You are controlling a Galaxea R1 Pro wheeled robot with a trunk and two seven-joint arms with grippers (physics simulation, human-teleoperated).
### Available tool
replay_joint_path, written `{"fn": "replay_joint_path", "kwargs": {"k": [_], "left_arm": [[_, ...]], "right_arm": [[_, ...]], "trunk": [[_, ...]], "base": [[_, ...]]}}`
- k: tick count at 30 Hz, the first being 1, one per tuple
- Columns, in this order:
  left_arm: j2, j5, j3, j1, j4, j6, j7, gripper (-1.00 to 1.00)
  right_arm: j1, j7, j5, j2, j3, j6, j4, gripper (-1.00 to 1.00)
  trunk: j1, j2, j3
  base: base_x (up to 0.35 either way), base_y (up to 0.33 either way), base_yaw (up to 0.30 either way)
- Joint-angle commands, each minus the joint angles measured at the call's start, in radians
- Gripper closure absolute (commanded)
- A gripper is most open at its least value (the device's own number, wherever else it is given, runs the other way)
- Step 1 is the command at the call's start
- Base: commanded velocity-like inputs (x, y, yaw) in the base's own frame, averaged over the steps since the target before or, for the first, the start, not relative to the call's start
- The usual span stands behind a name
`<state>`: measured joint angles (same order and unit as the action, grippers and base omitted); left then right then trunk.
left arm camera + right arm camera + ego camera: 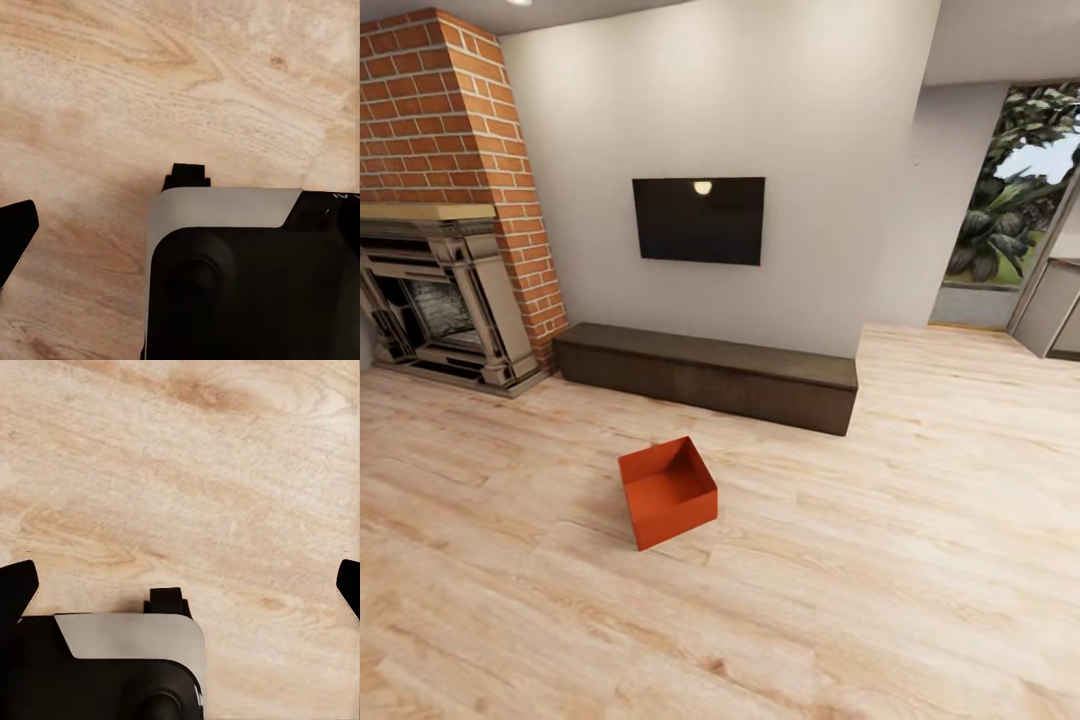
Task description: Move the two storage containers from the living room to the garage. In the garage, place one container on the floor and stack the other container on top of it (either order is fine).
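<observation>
One storage container [667,491], a red-orange lidless box, deep and squarish, rests on the light wood planks of the living room, in front of the long dark cabinet. Its inside looks empty. In the right wrist view my right gripper [182,585] is open above bare planks, a black fingertip [16,585] at each side edge and nothing between them. One fingertip [15,232] of my left gripper [180,225] shows in the left wrist view, spread far out to the side over the planks. Its other finger is hidden behind my grey and black body [247,277].
A long dark low cabinet [705,374] runs along the white wall under the wall TV [699,220]. The red-brick fireplace [440,250] stands at the far left. An opening with a window and plants [1010,200] lies at the far right. Wood floor [860,600] spreads around the box.
</observation>
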<state>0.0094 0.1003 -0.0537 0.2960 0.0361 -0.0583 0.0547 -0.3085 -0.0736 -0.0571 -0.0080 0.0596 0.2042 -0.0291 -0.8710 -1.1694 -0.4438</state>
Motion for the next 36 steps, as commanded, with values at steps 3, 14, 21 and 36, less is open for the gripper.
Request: {"fn": "replay_joint_path", "kwargs": {"k": [3, 14, 21, 36], "left_arm": [[0.000, 0.011, -0.006, 0.002, 0.004, -0.006, 0.001, -1.00], [0.000, 0.011, -0.006, 0.002, 0.004, -0.006, 0.001, -1.00], [0.000, 0.010, -0.006, 0.002, 0.004, -0.006, 0.001, -1.00], [0.000, 0.011, -0.006, 0.002, 0.004, -0.006, 0.001, -1.00]], "right_arm": [[-0.001, -0.002, -0.006, 0.000, 0.006, 0.006, -0.003, -1.00], [-0.001, -0.002, -0.006, 0.000, 0.006, 0.006, -0.003, -1.00], [-0.001, -0.001, -0.006, 0.000, 0.006, 0.006, -0.003, -1.00], [-0.001, -0.002, -0.001, 0.000, 0.006, 0.005, -0.003, -1.00]], "trunk": [[-0.001, -0.001, -0.001], [-0.001, -0.001, -0.001], [-0.001, -0.001, -0.001], [-0.001, -0.001, -0.001]], "base": [[0.340, 0.000, 0.000], [0.340, 0.000, 0.000], [0.340, 0.000, 0.000], [0.340, 0.000, 0.000]]}}
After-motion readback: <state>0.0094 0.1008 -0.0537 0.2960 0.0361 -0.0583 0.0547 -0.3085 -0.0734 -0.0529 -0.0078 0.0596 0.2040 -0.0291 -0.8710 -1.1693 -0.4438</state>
